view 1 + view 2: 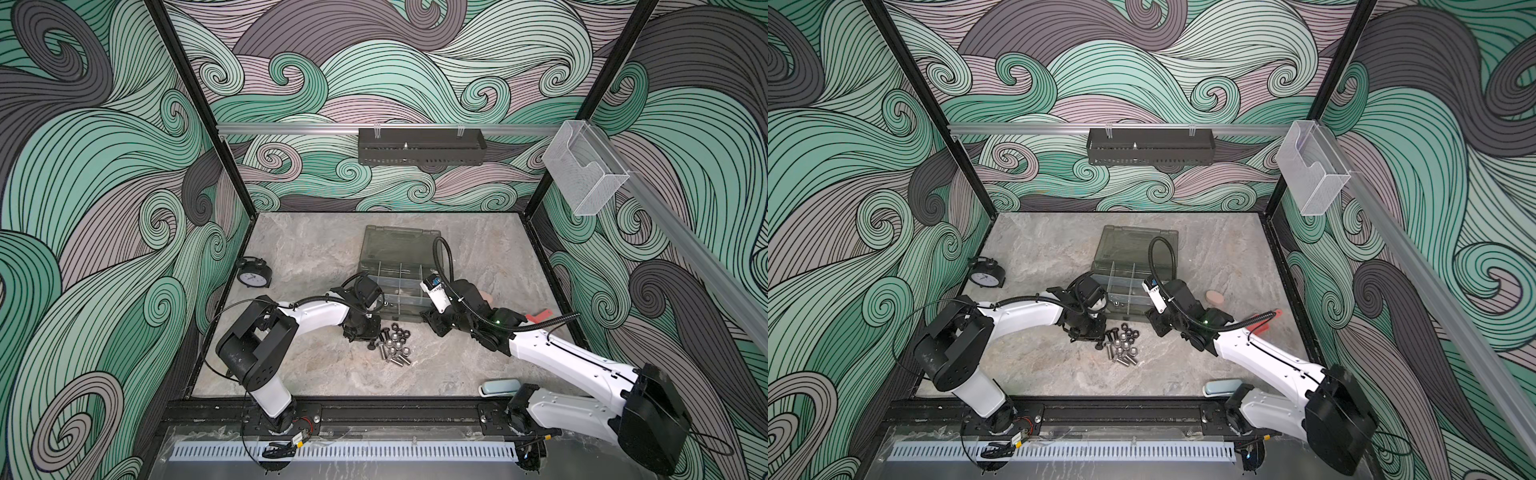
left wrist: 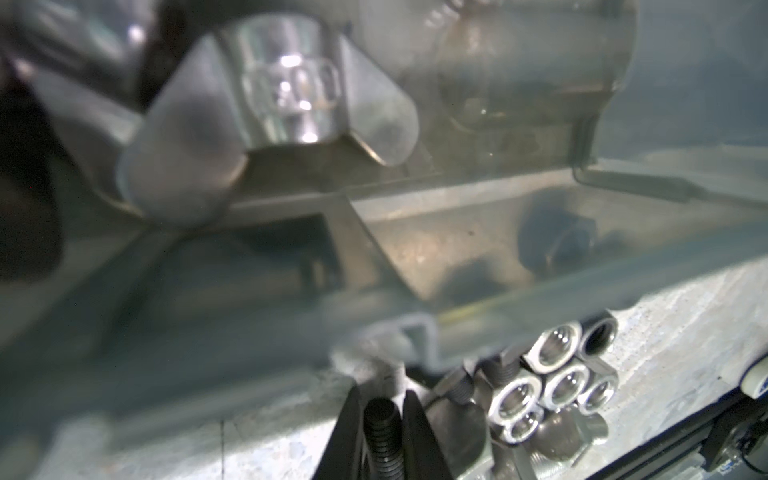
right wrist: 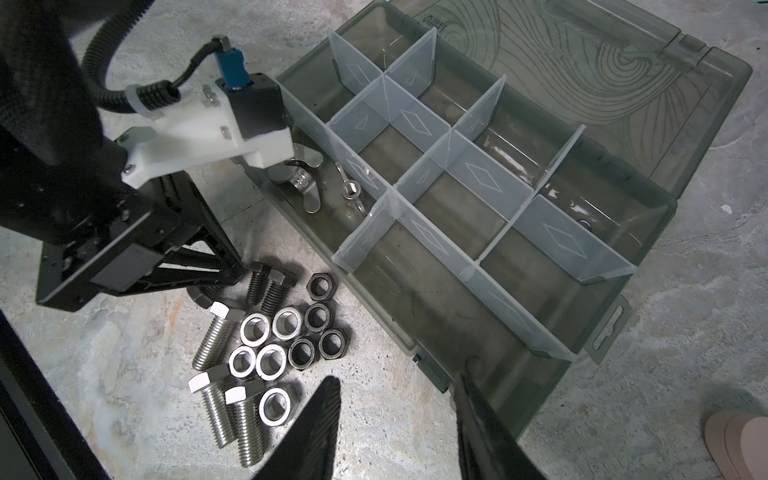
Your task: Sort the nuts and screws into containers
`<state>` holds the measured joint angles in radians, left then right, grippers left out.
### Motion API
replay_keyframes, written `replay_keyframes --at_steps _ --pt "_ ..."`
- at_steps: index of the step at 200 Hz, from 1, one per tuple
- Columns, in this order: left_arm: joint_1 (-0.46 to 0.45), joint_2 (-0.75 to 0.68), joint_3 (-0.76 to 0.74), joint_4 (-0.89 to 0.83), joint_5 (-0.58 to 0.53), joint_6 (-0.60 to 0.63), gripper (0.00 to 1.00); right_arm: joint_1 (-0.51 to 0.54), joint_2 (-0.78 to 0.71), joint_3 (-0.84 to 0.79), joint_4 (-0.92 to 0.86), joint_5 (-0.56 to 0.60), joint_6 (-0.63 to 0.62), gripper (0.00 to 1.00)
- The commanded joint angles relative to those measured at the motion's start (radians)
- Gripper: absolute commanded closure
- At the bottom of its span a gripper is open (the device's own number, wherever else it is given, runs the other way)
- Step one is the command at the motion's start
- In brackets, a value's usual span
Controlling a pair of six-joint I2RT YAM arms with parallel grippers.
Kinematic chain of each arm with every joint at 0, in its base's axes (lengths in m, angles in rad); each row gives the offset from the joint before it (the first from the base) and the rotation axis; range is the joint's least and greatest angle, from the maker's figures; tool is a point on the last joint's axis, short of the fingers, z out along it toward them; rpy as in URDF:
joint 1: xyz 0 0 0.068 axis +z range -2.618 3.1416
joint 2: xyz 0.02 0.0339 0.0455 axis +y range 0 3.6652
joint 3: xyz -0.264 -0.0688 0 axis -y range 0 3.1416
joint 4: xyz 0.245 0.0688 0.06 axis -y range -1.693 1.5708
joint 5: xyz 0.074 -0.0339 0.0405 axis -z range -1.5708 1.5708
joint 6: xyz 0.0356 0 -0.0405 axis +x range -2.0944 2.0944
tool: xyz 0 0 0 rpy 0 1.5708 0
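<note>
Left fingers, seemingly clamped tip-only on a round black screw beside the case, may drop it; right fingers gape empty.

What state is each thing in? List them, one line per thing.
Left pincer: shut on a black screw, low at the table.
Right pincer: open, empty, by the case's corner.
Case: lid open, laid flat.
Compartments: mostly bare; one end holds wing nuts.
Screws: loose on the table, unsorted.
Nuts: loose beside them, unsorted.
</note>
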<state>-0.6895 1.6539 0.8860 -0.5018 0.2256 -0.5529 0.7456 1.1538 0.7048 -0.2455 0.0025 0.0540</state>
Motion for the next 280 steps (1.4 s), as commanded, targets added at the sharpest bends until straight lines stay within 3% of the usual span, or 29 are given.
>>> replay_keyframes --at_steps 1,61,113,164,196,246,280 --pt "-0.008 0.004 -0.001 -0.037 -0.022 -0.004 0.87 -0.008 -0.022 -0.010 -0.006 0.022 0.009 0.54" --pt "-0.007 -0.044 0.059 -0.076 -0.039 0.009 0.90 -0.009 -0.035 -0.015 -0.011 0.037 0.004 0.54" --pt "0.008 -0.091 0.196 -0.108 -0.075 0.030 0.91 -0.021 -0.086 -0.029 -0.028 0.053 0.007 0.54" --pt "0.014 0.044 0.416 -0.050 -0.025 0.063 0.92 -0.054 -0.224 -0.091 -0.074 0.090 0.017 0.53" --pt "0.012 0.177 0.533 0.005 0.098 0.060 0.92 -0.067 -0.290 -0.106 -0.109 0.112 0.022 0.53" --pt "0.004 0.233 0.526 0.042 0.111 0.048 0.92 -0.074 -0.292 -0.107 -0.109 0.111 0.026 0.52" --pt "0.003 0.236 0.518 0.050 0.119 0.047 0.75 -0.074 -0.261 -0.100 -0.098 0.103 0.022 0.52"
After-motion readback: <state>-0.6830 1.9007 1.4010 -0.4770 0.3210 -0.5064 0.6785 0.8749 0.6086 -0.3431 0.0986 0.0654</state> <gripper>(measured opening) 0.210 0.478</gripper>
